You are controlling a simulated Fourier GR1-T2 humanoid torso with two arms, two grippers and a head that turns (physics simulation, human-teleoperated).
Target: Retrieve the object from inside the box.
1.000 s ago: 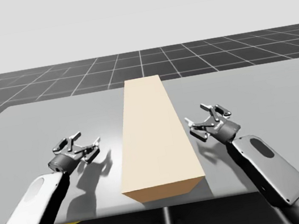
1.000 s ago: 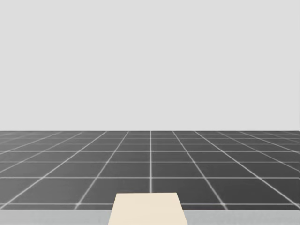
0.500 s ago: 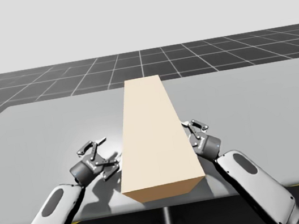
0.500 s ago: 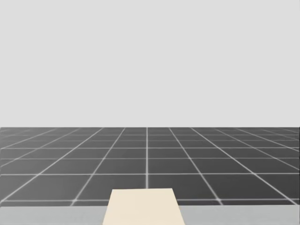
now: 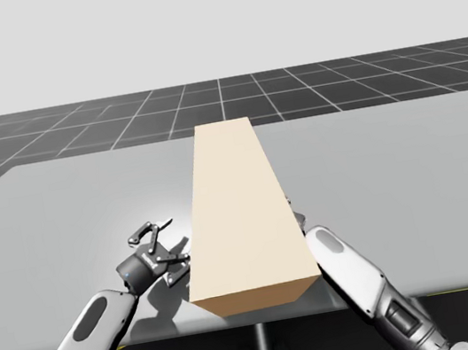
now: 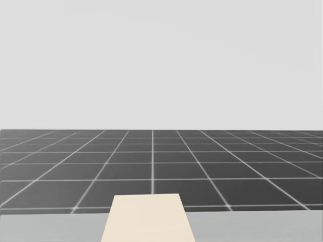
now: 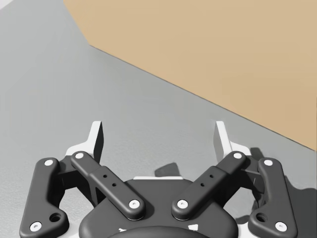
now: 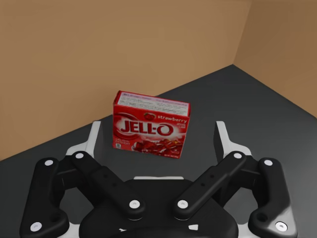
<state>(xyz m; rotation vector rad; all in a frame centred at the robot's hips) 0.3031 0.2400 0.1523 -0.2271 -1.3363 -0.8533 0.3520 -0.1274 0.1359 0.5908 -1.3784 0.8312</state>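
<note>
A long tan box (image 5: 240, 219) lies lengthwise down the middle of the grey table (image 5: 61, 213); its far end (image 6: 148, 219) appears in the head view. Within its tan walls (image 8: 99, 49), a small red box (image 8: 150, 123) stands upright on a dark floor. It is just ahead of my right gripper (image 8: 158, 136), which is open, with neither finger touching it. My right arm (image 5: 349, 271) enters at the tan box's right side, which hides the hand. My left gripper (image 5: 162, 257) is open and empty, close to the box's left wall (image 7: 223, 59).
Bare grey tabletop (image 7: 59, 84) lies under and beside my left gripper. Wide free table surface (image 5: 412, 163) extends on both sides of the tan box. A dark gridded floor (image 6: 151, 161) stretches beyond the table's far edge.
My right arm has swung in and its gripper has gone into the tan box's right side. My left gripper has edged closer to the box. My head has turned slightly.
</note>
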